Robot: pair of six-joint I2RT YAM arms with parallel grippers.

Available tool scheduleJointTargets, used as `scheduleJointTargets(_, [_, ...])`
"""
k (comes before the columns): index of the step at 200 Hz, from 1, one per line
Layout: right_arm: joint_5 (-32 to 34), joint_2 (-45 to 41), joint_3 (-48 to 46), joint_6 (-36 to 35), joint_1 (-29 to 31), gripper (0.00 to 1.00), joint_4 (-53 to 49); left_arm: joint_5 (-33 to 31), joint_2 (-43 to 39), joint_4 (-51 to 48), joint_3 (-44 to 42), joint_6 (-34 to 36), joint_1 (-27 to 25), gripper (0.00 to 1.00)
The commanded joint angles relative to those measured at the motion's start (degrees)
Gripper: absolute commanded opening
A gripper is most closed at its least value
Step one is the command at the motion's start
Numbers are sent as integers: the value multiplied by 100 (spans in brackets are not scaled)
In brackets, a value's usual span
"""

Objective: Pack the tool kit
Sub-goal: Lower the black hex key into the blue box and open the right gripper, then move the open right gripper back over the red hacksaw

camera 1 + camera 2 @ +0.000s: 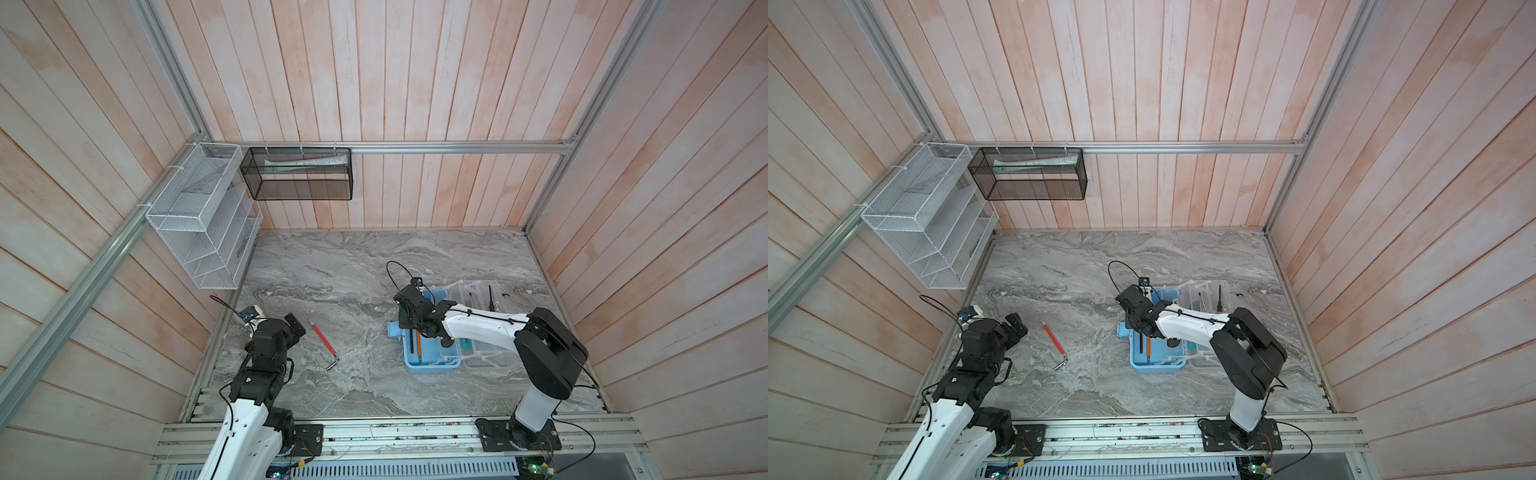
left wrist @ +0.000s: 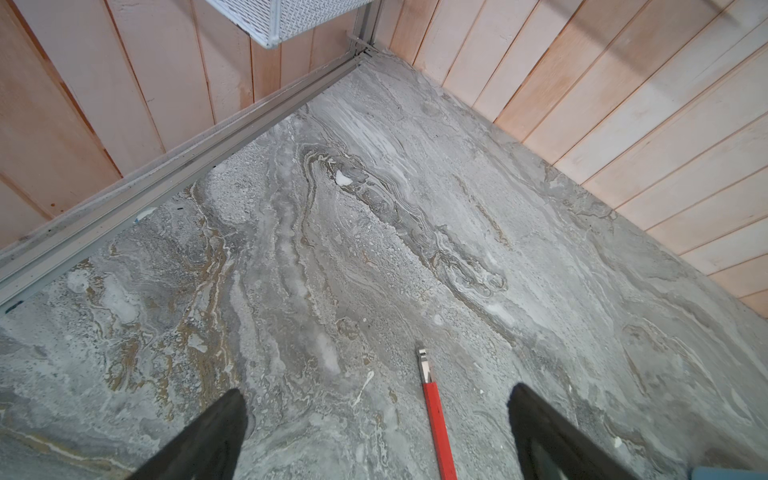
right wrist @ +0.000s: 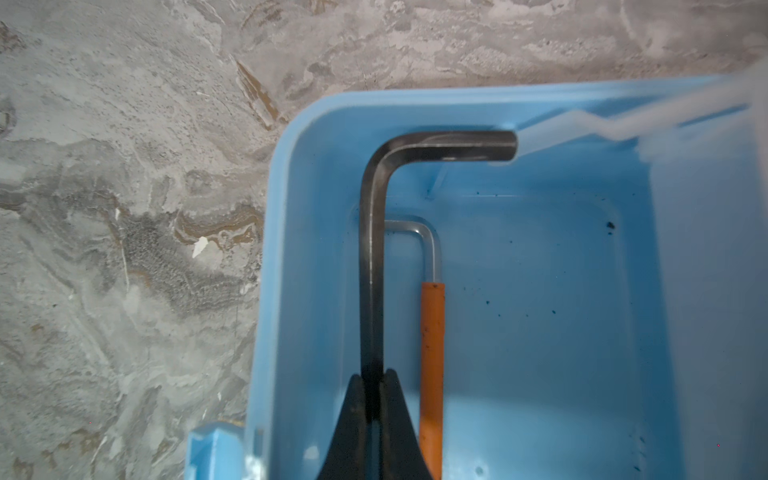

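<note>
1. The right gripper (image 3: pixel 372 376) is clamped tight on the long leg of a black hex key (image 3: pixel 371 270). It holds the key inside the blue base (image 3: pixel 286 208) of the tool kit, close along one side wall. Whether the key touches the floor of the base, I can't tell.
2. To do this well, I'd say ease it down until it lies flat, parallel to the orange-sleeved hex key (image 3: pixel 432 345) lying just beside it. Only then part the jaws, and lift straight up so neither key gets dragged.
3. Watch the bent short leg. Its tip sits right by the translucent plastic at the end wall, and it looks like it could snag there.
4. The left gripper (image 2: pixel 378 390) has its jaws wide apart with nothing in them, well above the table (image 1: pixel 353 270). The red-handled socket wrench (image 2: pixel 436 419) lies on the marble between its fingers' lines, likely the next pick.
5. The kit sits open, right of the middle in both top views. Its see-through lid (image 1: pixel 478 291) is folded out flat beside the base, and the light-blue handle (image 1: pixel 394 329) juts toward the table's centre. It's smooth, hard plastic with dark specks on the floor.
</note>
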Motion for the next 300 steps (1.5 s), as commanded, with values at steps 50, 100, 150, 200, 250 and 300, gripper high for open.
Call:
scheduleJointTargets(50, [-211, 358, 289, -159, -74, 0, -288, 43, -51, 78, 70, 78, 37, 100])
scheduleJointTargets(100, [-67, 226, 521, -256, -78, 15, -748, 39, -68, 75, 56, 78, 37, 100])
scheduleJointTargets(150, [167, -213, 969, -526, -54, 22, -1393, 10, -80, 68, 55, 60, 37, 100])
scheduleJointTargets(200, [-752, -458, 1502, -1645, 475, 27, -749, -79, -49, 3, 81, 17, 37, 100])
scheduleJointTargets(250, [-1970, 855, 2676, -2301, 1258, 33, -442, -459, -57, -226, 134, -88, 37, 100])
scheduleJointTargets(300, [-2393, 2193, 3577, -2138, 1533, 34, -522, -517, -252, -292, 91, -125, 37, 100])
